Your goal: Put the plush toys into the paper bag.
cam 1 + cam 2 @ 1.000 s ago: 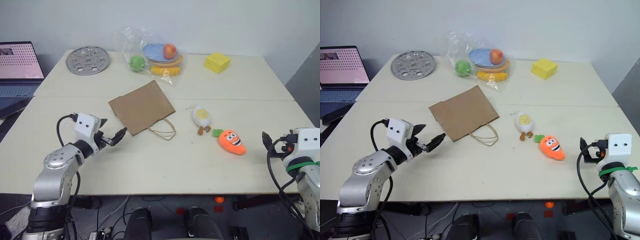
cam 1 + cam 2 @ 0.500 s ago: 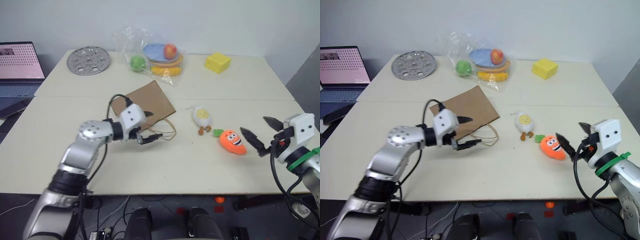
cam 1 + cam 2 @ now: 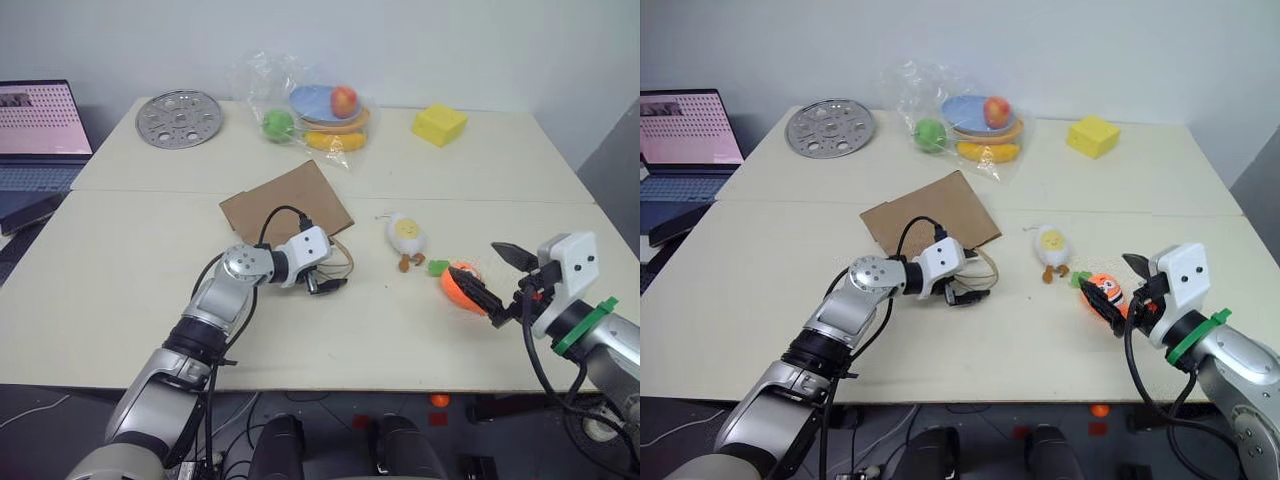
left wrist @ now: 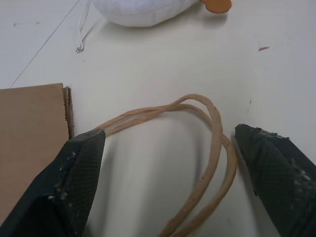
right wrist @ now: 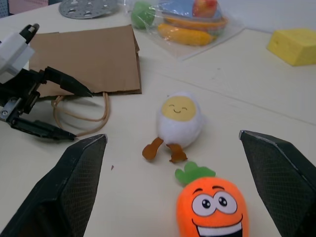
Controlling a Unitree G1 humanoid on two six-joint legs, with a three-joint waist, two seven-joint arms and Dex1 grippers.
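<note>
Two plush toys remain outside the paper bag [image 3: 285, 209], which lies flat on the table [image 3: 150, 260]: the egg [image 3: 405, 236] just right of its twine handles [image 4: 197, 148], the carrot [image 5: 212, 210] further right. Left gripper [image 3: 327, 277] stands spread astride the handles, holding nothing. Right gripper [image 5: 182, 192] is wide, empty, held well above the table near the carrot; bagging not begun.

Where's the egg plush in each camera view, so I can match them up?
Left eye: egg plush, right of centre.
Right eye: right of centre.
Left wrist: white body cut off at the frame edge.
Right wrist: centre.
Shared landmark: the paper bag, its twine handles lying toward the egg.
</note>
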